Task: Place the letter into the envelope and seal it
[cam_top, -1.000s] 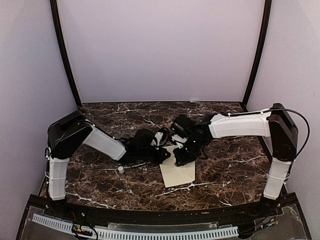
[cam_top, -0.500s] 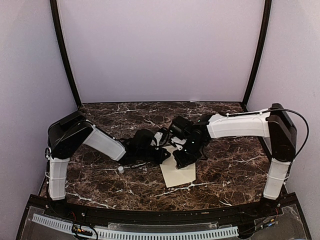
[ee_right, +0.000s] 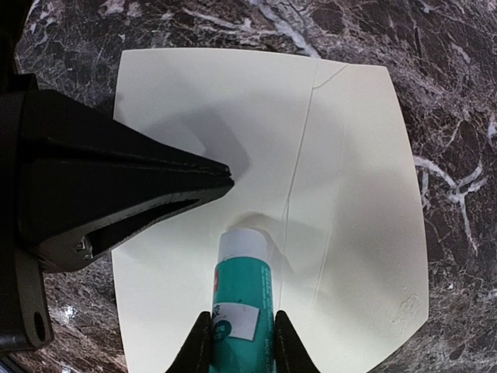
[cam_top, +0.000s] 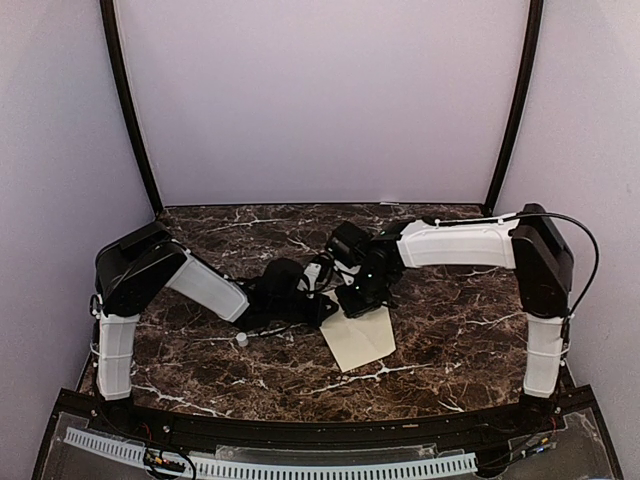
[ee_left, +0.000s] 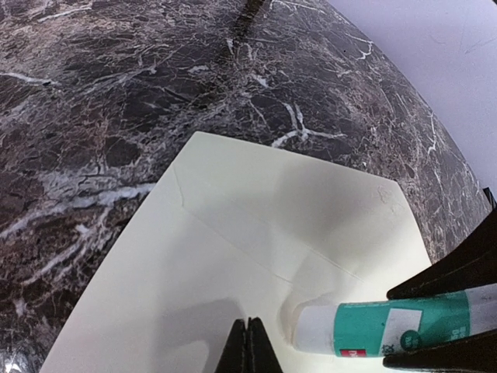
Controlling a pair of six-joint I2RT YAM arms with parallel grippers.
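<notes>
Envelope point(cam_top: 362, 340): laid flat near counter point(cam_top: 450, 340) centre, seams up. White cap point(cam_top: 241, 339): left of envelope, apart. Left tool point(ee_left: 248, 348): closed, tips pressed on envelope. Right tool point(ee_right: 242, 334): clamped on glue stick point(ee_right: 242, 284), stick tip set on envelope.

The envelope point(cam_top: 362, 342) is lying flat on the dark marble table point(cam_top: 460, 330), near its middle and sitting skewed to the table's edges. It is showing a pale cream-yellow face crossed by thin diagonal seams, with a faint wrinkle near 1 corner.
</notes>
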